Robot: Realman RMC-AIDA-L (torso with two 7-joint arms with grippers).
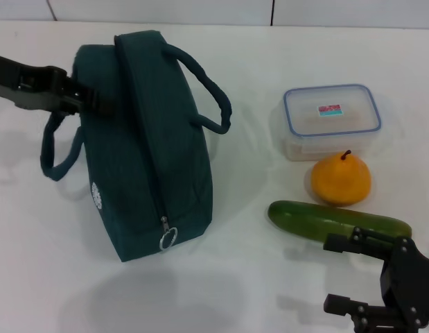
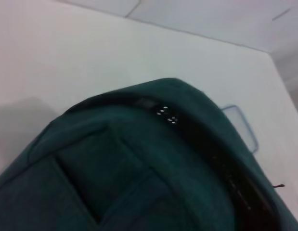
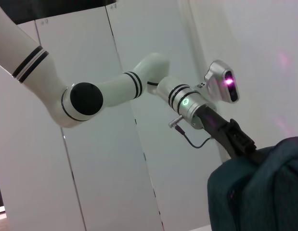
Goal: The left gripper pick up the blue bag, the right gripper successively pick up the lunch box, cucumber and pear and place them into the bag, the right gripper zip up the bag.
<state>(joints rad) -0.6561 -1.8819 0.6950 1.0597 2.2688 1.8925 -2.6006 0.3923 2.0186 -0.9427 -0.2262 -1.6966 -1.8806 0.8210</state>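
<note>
The blue bag point(image 1: 152, 159) stands on the white table left of centre, unzipped, with its ring zipper pull point(image 1: 168, 236) at the near end. My left gripper point(image 1: 89, 100) is against the bag's far left side, above one hanging handle point(image 1: 56, 149). The lower half of the left wrist view is filled by the bag point(image 2: 139, 168). The right wrist view shows the left gripper point(image 3: 242, 144) meeting the bag point(image 3: 259, 192). On the right lie the lunch box point(image 1: 330, 118), the pear point(image 1: 340, 179) and the cucumber point(image 1: 325, 220). Just nearer than the cucumber, my right gripper point(image 1: 342, 272) is open and empty.
The table's back edge meets a pale wall point(image 1: 200, 10). The second bag handle point(image 1: 211, 90) arches toward the lunch box. Bare table lies between the bag and the food items point(image 1: 245, 173) and in front of the bag.
</note>
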